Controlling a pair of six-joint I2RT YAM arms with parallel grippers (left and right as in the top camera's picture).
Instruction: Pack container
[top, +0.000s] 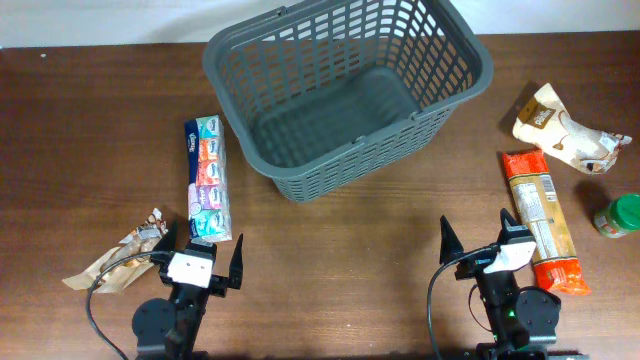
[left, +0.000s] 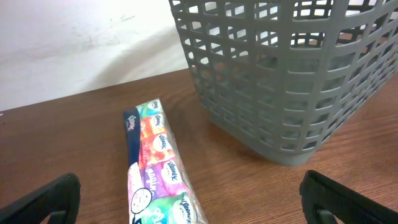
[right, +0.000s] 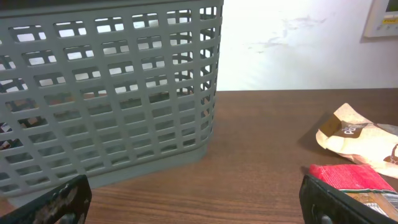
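both tools spread empty, brown wooden table, white wall, grey basket

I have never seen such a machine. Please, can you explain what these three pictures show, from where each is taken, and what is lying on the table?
The machine is two robot arms at a brown table. The overhead picture looks down from above; the other two come from a camera on each wrist. The left gripper and right gripper are both open and hold nothing. An empty dark grey basket stands at the far middle. On the left lie a long pack of tissues and a snack wrapper. On the right lie a beige bag, a long orange packet and a green-lidded jar.
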